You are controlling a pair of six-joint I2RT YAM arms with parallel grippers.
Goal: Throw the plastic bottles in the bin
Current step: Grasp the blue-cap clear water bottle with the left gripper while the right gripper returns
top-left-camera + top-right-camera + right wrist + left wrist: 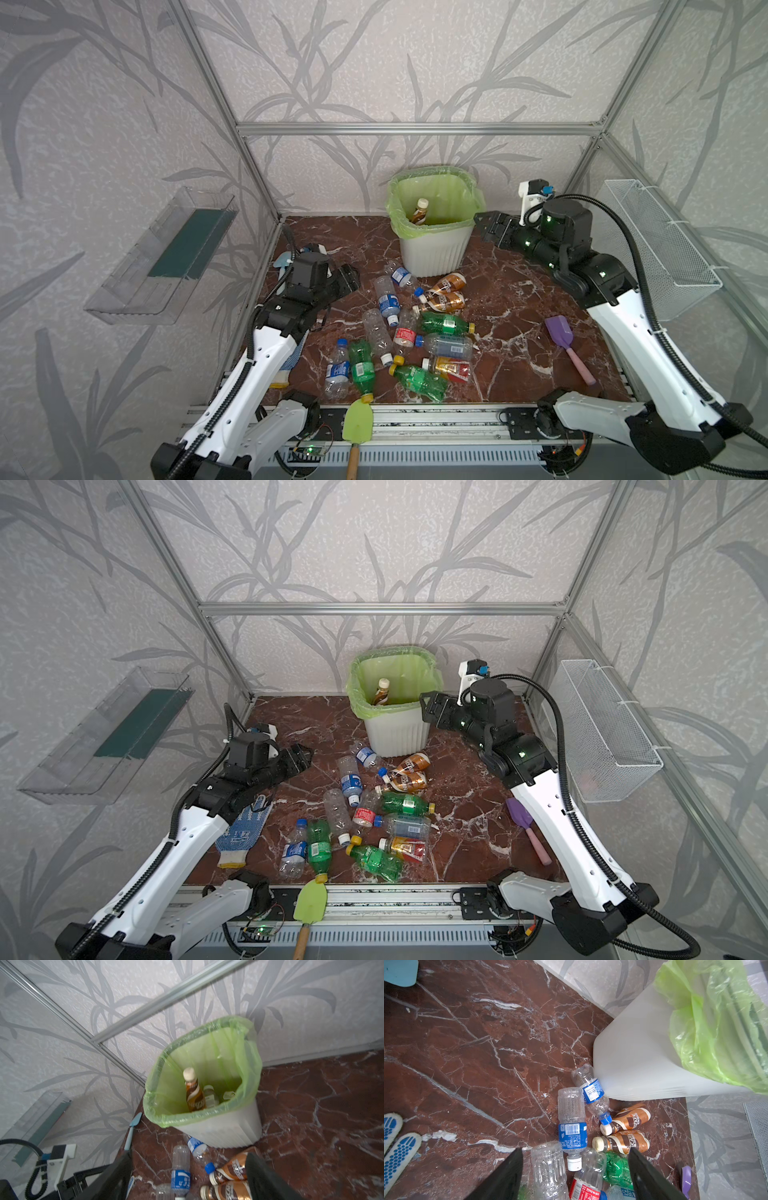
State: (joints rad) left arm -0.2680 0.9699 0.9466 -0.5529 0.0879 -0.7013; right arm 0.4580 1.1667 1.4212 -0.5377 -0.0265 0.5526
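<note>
The white ribbed bin (436, 253) (397, 737) (633, 1059) (228, 1132) with its light green bag stands at the back middle. A brown-and-white bottle (419, 212) (381, 692) (194, 1093) leans upright inside it, with paler bottles (211, 1097) beside it. Several plastic bottles (409, 328) (365, 812) (572, 1124) lie scattered on the marble in front: clear, green and brown ones. My right gripper (480, 224) (424, 708) (189, 1154) hangs open and empty just right of the bin's rim. To the left of the pile, my left gripper (351, 278) (305, 756) (575, 1150) is open and holds nothing.
A purple spade (561, 332) lies at the right, a green spade (357, 419) at the front edge, a blue spade (133, 1128) by the left wall. A blue-dotted glove (245, 829) lies under my left arm. A wire basket (660, 249) and a clear tray (162, 257) hang on the side walls.
</note>
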